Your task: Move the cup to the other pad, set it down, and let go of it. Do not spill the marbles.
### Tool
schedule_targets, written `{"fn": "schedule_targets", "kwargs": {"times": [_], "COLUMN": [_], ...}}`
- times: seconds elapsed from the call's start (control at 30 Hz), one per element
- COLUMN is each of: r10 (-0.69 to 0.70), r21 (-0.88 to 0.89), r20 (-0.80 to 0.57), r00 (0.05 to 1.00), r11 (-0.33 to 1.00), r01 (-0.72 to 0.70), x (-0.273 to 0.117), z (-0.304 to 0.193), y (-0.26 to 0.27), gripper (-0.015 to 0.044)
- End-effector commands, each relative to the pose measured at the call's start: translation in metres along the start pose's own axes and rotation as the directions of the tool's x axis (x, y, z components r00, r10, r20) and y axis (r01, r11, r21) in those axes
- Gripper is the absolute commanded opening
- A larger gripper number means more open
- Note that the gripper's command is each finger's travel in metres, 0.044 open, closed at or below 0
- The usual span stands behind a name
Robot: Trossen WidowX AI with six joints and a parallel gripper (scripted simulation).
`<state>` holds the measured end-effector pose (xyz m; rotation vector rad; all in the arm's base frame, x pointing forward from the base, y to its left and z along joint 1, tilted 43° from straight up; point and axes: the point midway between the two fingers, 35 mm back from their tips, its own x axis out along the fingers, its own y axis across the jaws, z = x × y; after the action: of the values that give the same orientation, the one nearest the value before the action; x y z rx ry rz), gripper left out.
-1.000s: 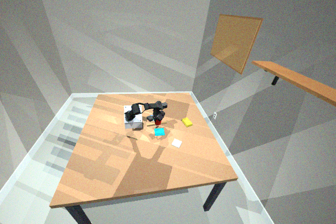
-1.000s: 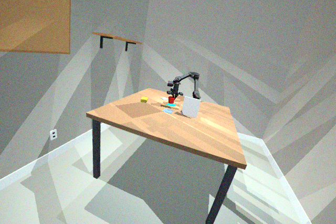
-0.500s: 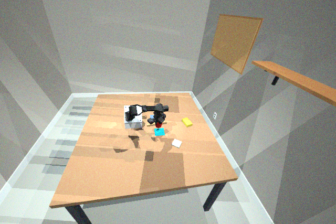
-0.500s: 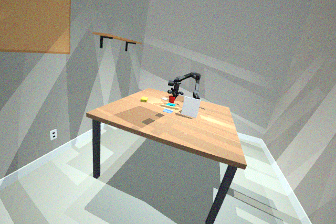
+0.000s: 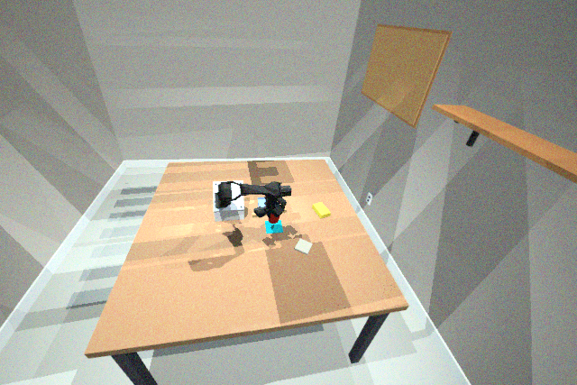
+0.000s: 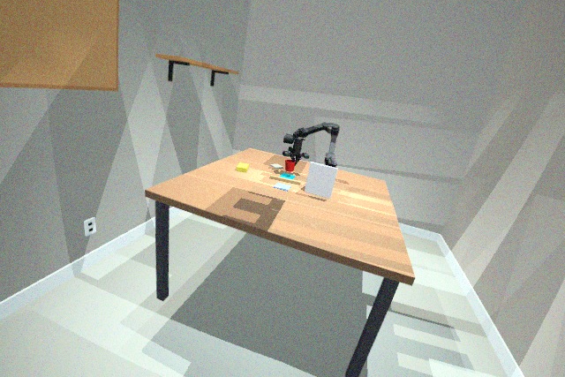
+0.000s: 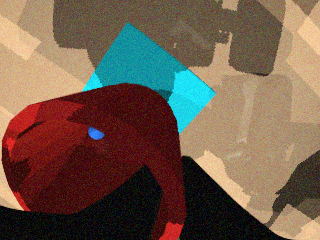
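Note:
The red cup (image 5: 273, 219) (image 6: 290, 165) (image 7: 135, 107) is held a little above the cyan pad (image 5: 273, 228) (image 6: 287, 176) (image 7: 127, 55), whose near part it hides in the wrist view. My gripper (image 5: 273, 214) (image 6: 295, 162) (image 7: 173, 162) is shut on the cup's wall, with black finger parts on both sides of it in the wrist view. A blue marble (image 7: 96, 133) shows inside the cup; any other marble is not distinct. The light blue pad (image 5: 261, 203) (image 6: 282, 186) lies on the table, partly hidden by the arm in the top view.
A yellow block (image 5: 321, 209) (image 6: 242, 167) and a flat whitish tile (image 5: 303, 246) (image 6: 276, 166) lie on the table (image 5: 200, 297) (image 6: 346, 236). A white box-like object (image 5: 228, 214) (image 6: 320, 180) stands by the arm's base, near the light blue pad.

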<state>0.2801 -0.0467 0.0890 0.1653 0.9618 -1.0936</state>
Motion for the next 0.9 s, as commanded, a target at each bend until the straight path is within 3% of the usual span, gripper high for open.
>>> {"fn": "schedule_targets", "kwargs": {"times": [0.0, 0.87], "r10": [0.003, 0.003], "r21": [0.001, 0.002], "r20": [0.005, 0.006], "r00": [1.0, 1.0], "r11": [1.0, 1.0], "r01": [-0.003, -0.003], "x": [0.001, 0.037], "z": [0.004, 0.005], "y": [-0.001, -0.001], "gripper": [0.0, 0.0]}}
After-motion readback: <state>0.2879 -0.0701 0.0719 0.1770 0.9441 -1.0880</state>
